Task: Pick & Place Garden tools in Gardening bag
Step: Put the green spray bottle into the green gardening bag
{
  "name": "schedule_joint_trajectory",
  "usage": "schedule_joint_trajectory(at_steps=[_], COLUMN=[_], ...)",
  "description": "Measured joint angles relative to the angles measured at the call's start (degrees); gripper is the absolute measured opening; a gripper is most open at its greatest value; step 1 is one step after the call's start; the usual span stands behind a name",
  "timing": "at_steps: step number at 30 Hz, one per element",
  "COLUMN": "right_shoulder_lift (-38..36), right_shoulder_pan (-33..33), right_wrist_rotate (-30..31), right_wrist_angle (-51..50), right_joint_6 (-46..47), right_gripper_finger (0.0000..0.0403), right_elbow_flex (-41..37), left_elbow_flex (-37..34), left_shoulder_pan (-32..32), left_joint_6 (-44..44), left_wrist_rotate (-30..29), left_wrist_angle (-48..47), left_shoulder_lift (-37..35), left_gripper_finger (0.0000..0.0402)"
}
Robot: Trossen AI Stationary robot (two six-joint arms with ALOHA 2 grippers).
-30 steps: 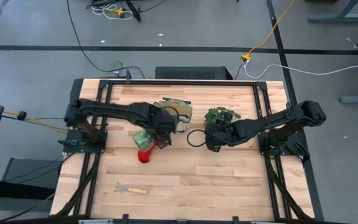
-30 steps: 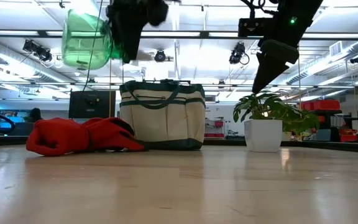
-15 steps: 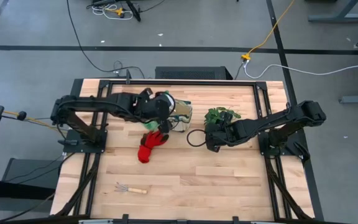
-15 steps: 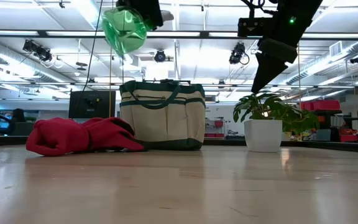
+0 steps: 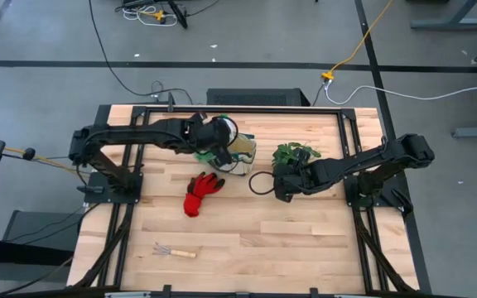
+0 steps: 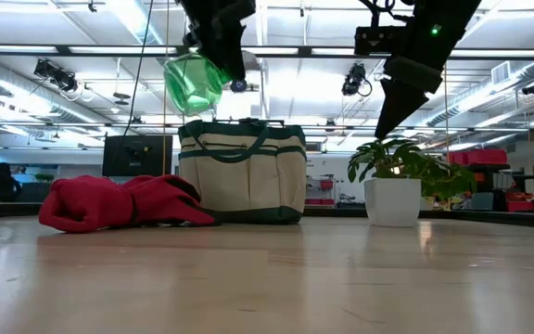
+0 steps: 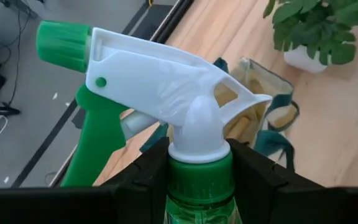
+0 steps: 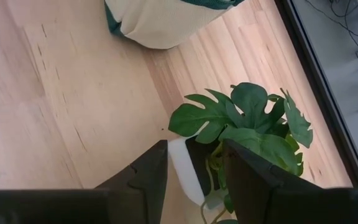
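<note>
Two arms over the wooden table (image 5: 305, 240). Left gripper (image 5: 219, 142) is raised above the table, clamped on the neck of the green spray bottle (image 6: 193, 82); in the left wrist view its dark fingers (image 7: 146, 177) sit on either side of the green collar, just under the white nozzle (image 7: 166, 81). Bottle hangs from the gripper, tilted, green body out to one side in the low view. Directly below and slightly past the gripper is the gardening bag (image 6: 242, 172), cream fabric with dark green trim, upright, top open; left wrist view shows its inside beyond the nozzle (image 7: 263, 118). Bottle is in the air above the bag's rim, not touching it.

Red gloves (image 5: 201, 193) lie flat on the table, near the left gripper on the side toward the table's front edge, just beside the bag in the low view (image 6: 119, 204). One wooden-handled mini rake (image 5: 175, 251) lies well apart from both grippers, near the front edge.

Right gripper (image 5: 281, 184) hovers above the white pot of the potted plant (image 6: 401, 181); its fingers (image 8: 145, 174) stand apart with nothing between them, and the pot edge and leaves (image 8: 247, 121) show in the gap below. A dark loop (image 5: 260, 184) of the right arm's cable is in the air just beside the right gripper, on the bag side.
</note>
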Motion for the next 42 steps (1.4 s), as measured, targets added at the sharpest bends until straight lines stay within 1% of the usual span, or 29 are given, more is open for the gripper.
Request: schedule_joint_trajectory(at_steps=[8, 15, 18, 20, 23, 27, 30, 34, 37, 42], right_shoulder_lift=[0.0, 0.0, 0.0, 0.0, 0.0, 0.02, 0.01, 0.0, 0.0, 0.02], right_shoulder_pan=[0.0, -0.01, 0.0, 0.0, 0.0, 0.0, -0.01, -0.01, -0.02, -0.02], right_wrist_rotate=[0.02, 0.07, 0.07, 0.07, 0.07, 0.09, 0.11, 0.11, 0.11, 0.09], right_wrist_angle=[0.02, 0.25, 0.33, 0.33, 0.35, 0.52, 0.6, 0.94, 1.51, 1.74], right_joint_6=[0.06, 0.31, 0.52, 0.5, 0.5, 0.5, 0.42, 0.16, 0.08, 0.07], right_gripper_finger=[0.0155, 0.0155, 0.0155, 0.0155, 0.0155, 0.0155, 0.0155, 0.0155, 0.0155, 0.0155], right_elbow_flex=[0.0, 0.0, 0.0, 0.0, 0.0, 0.0, 0.0, 0.0, 0.0, 0.0], left_elbow_flex=[-0.22, -0.18, -0.2, -0.22, -2.22, -5.69, -7.54, -7.88, -7.85, -8.69], left_shoulder_pan=[4.9, 8.13, 9.34, 10.17, 10.88, 11.58, 11.9, 11.99, 12.37, 13.01], left_joint_6=[5.05, 8.31, 8.71, 9.08, 9.16, 10.29, 10.62, 11.34, 11.4, 11.66], left_wrist_rotate=[4.75, 10.4, 14.83, 16.72, 18.3, 22.47, 22.94, 23.05, 26.39, 27.25], left_wrist_angle=[5.35, 9.6, 11.55, 11.15, 14.55, 19.04, 20.95, 23.49, 25.01, 26.7], left_shoulder_lift=[0.0, -0.75, -0.72, -0.72, -0.74, -0.74, -0.74, -0.72, -0.72, -0.66], left_gripper_finger=[0.0141, 0.0141, 0.0141, 0.0141, 0.0141, 0.0141, 0.0141, 0.0141, 0.0141, 0.0141])
